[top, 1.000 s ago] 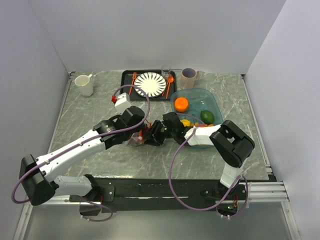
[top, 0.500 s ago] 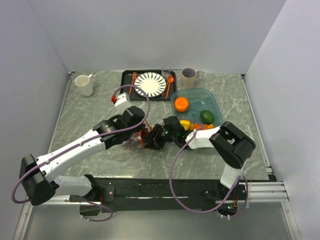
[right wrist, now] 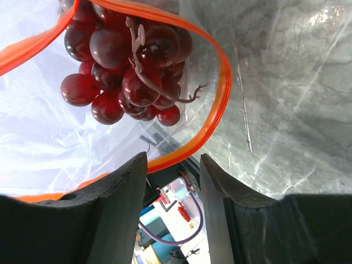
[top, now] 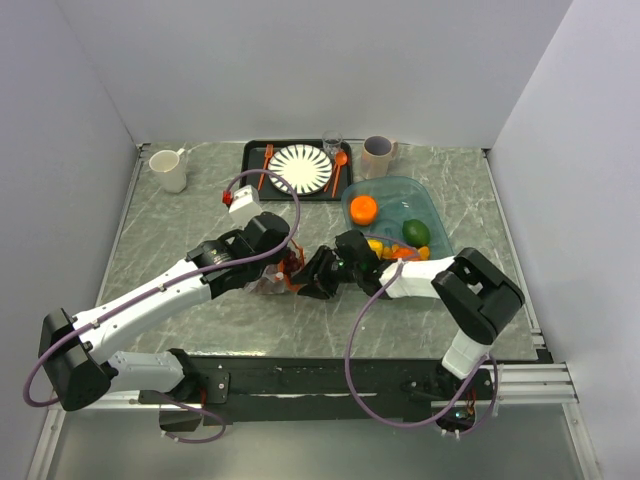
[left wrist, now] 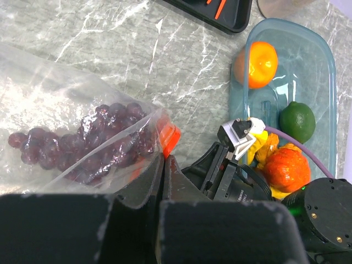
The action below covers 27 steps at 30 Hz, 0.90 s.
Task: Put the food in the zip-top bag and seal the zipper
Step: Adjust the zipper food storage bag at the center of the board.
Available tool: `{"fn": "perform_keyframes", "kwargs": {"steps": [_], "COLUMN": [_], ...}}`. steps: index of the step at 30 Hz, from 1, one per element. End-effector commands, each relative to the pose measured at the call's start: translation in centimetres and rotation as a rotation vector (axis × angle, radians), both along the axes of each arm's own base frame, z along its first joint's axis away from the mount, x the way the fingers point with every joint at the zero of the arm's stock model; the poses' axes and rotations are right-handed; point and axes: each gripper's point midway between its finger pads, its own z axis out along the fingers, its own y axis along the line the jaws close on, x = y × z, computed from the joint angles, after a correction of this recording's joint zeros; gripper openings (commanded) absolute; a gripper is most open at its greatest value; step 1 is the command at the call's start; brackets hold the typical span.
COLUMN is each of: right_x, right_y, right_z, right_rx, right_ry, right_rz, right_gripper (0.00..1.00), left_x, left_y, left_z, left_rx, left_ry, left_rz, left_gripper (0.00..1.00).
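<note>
The zip-top bag [top: 268,284] lies mid-table, clear with an orange-red zipper [right wrist: 218,93] round its open mouth. Dark purple grapes [right wrist: 127,70] lie inside it, also visible through the plastic in the left wrist view as grapes [left wrist: 82,144]. My left gripper [left wrist: 163,164] is shut on the bag's rim beside the zipper's end [left wrist: 169,137]. My right gripper [right wrist: 172,165] stands open at the bag's mouth, nothing between its fingers, the zipper curving just beyond them. A round orange [top: 363,208], a green lime [top: 414,232] and yellow pieces [top: 374,245] lie in the teal tub [top: 432,212].
A black tray [top: 252,150] at the back holds a striped plate [top: 300,168], orange cutlery [top: 340,165] and a glass [top: 332,143]. A beige cup [top: 378,155] stands beside it and a white mug [top: 170,170] at the back left.
My right arm's elbow has swung right and nearer while its gripper stays at the bag's mouth, jaws slightly wider. The left arm and the bag have held still.
</note>
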Motion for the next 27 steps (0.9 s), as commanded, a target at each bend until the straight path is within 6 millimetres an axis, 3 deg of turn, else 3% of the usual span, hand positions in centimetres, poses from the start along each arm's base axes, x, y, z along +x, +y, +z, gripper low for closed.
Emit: {"fn": "perform_keyframes", "kwargs": {"steps": [1, 6, 17, 27], "right_x": [1.0, 0.7, 0.3, 0.3], "right_y": [1.3, 2.4, 4.2, 2.6], "right_z": [1.5, 2.2, 1.4, 2.1], "right_rx": [0.035, 0.054, 0.047, -0.029], "right_ry": [-0.026, -0.025, 0.000, -0.050], "right_rz": [0.003, 0.016, 0.036, 0.027], "right_gripper": [0.51, 0.52, 0.52, 0.53], "left_x": [0.9, 1.1, 0.9, 0.8], "left_y": [-0.6, -0.9, -0.8, -0.1], "left_z": [2.8, 2.9, 3.2, 2.5], "left_rx": [-0.057, -0.054, -0.063, -0.027], "left_ry": [-0.063, -0.058, -0.064, -0.053], "left_rz": [0.006, 0.005, 0.002, 0.022], "left_gripper": [0.01, 0.01, 0.01, 0.01]}}
